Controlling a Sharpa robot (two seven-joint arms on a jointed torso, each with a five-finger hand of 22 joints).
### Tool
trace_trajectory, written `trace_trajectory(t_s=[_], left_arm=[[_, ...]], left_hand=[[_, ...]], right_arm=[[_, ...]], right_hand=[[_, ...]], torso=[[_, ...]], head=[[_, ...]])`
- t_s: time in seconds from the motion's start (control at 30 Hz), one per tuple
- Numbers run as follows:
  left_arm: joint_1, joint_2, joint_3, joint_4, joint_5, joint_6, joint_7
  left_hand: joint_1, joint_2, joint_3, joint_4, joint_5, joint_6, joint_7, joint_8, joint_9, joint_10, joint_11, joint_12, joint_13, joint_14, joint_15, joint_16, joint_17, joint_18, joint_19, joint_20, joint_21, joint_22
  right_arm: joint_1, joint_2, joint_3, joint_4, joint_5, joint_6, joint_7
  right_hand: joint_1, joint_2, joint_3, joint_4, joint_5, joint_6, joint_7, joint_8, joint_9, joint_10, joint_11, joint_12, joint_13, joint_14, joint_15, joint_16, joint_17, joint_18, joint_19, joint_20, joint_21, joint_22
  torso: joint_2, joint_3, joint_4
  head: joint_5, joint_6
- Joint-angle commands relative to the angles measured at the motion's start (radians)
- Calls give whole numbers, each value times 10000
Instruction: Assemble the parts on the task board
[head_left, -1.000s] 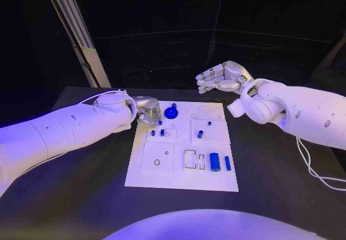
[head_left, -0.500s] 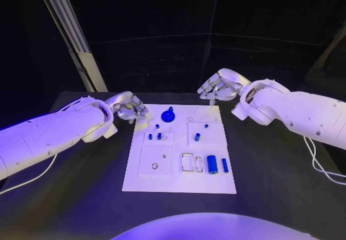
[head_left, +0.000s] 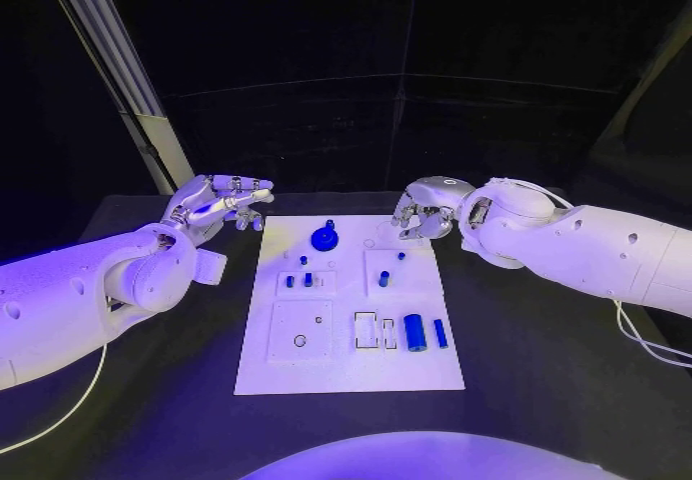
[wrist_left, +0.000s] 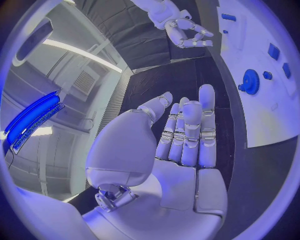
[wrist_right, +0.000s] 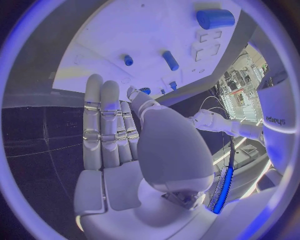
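Note:
The white task board (head_left: 346, 370) lies in the middle of the black table. A blue gear (head_left: 326, 238) stands near its far edge, also in the left wrist view as the gear (wrist_left: 251, 81). Small blue pegs (head_left: 297, 281) sit below it, and two more pegs (head_left: 385, 279) to their right. A blue cylinder (head_left: 414, 332) and a thin blue bar (head_left: 440, 333) lie at the right. My left hand (head_left: 224, 200) hovers off the board's far left corner, fingers (wrist_left: 184, 135) straight, holding nothing. My right hand (head_left: 418, 215) hangs over the far right corner, fingers (wrist_right: 109, 125) curled, empty.
Two white rectangular frames (head_left: 375, 331) lie left of the cylinder, and a small ring (head_left: 300, 341) sits on the near left block. A pale slanted post (head_left: 123, 90) rises behind the table's far left. Bare black table (head_left: 562, 360) flanks the board.
The camera has shifted. My left hand has left the spot beside the gear, moved outward and spread its fingers. My right hand has come down to the board's far right corner.

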Motion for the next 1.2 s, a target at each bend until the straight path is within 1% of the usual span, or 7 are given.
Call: trace_trajectory(t_s=[0.03, 0.27, 0.47, 0.57, 0.9, 0.97, 1.2], left_arm=[[1, -173, -25, 232, 1446, 294, 758], [-3, -483, -68, 586, 1546, 245, 839], [-4, -610, -85, 728, 1602, 203, 841], [-4, -641, -101, 749, 1611, 184, 829], [-4, -725, -130, 790, 1619, 169, 762], [-4, -736, -132, 789, 1619, 168, 742], [-4, -741, -134, 744, 1619, 178, 693]], left_hand=[[-65, 31, -60, 5, -40, 66, -18, 76, 15, 66, -30, 81, 22, -38, -10, -49, -42, 141, 33, -25, -53, -25], [-49, 39, -99, 9, -38, 86, -27, 107, 18, 71, -41, 130, 33, -42, -19, -67, -75, 142, 51, -33, -85, -56], [-29, 47, -116, 5, -35, 94, -32, 123, 18, 71, -47, 157, 38, -48, -25, -81, -105, 142, 62, -38, -104, -74], [-29, 47, -116, 5, -35, 94, -32, 123, 18, 71, -47, 157, 38, -48, -25, -81, -105, 142, 62, -38, -104, -74], [-5, 48, -137, -4, -39, 94, -34, 137, 17, 63, -51, 184, 43, -63, -31, -108, -159, 142, 75, -45, -125, -94], [-2, 47, -145, -4, -42, 91, -33, 140, 16, 57, -50, 191, 44, -71, -31, -120, -185, 141, 79, -46, -132, -101], [10, 46, -164, -7, -48, 66, -25, 138, 10, 29, -44, 203, 43, -88, -30, -147, -235, 140, 87, -49, -152, -119]], right_arm=[[-19, -35, -40, 127, -1389, 502, -614], [-113, -95, -95, 246, -1604, 696, -620], [-213, -129, -107, 338, -1521, 700, -390], [-265, -120, -109, 371, -1502, 707, -301], [-430, -18, -110, 275, -1394, 841, -38], [-446, 3, -110, 250, -1387, 798, 3], [-477, 77, -109, 157, -1373, 733, 77]], right_hand=[[-68, -64, 106, 33, -62, -38, -9, -19, 12, -115, 15, -73, 9, 300, -21, 285, 197, -9, -16, 26, 184, 132], [-164, -173, 235, 101, -83, -104, 15, -30, 9, -260, 63, -158, 3, 207, 5, 880, 621, -24, -111, 87, 622, 445], [-179, -192, 465, 151, 35, -87, 54, -12, 19, -268, 78, -156, 4, 237, 33, 2483, 2211, -14, -221, 131, 1235, 880], [-172, -217, 584, 150, 64, -85, 69, -14, 20, -271, 80, -159, 2, 220, 40, 3034, 2741, -66, -239, 152, 1770, 1425], [-147, -261, 921, 112, 67, -157, 111, -32, 9, -359, 137, -205, -4, 126, 73, 3795, 3422, -138, -383, 209, 2660, 2324], [-165, -261, 969, 121, 64, -162, 116, -31, 10, -362, 140, -204, -3, 140, 77, 3979, 3613, -169, -365, 217, 2895, 2595], [-161, -220, 1189, 118, 16, -154, 135, -21, 15, -345, 150, -190, -1, 139, 85, 4408, 4012, -222, -382, 243, 3435, 3174]], torso=[[10, 15, -11], [23, 0, -4], [15, 5, 4], [21, 12, -4], [37, 9, 1], [34, 8, 0], [36, 8, -14]], head=[[-50, 23], [-79, -4], [-92, -13], [-80, -11], [-47, -26], [-36, -79], [-45, -110]])
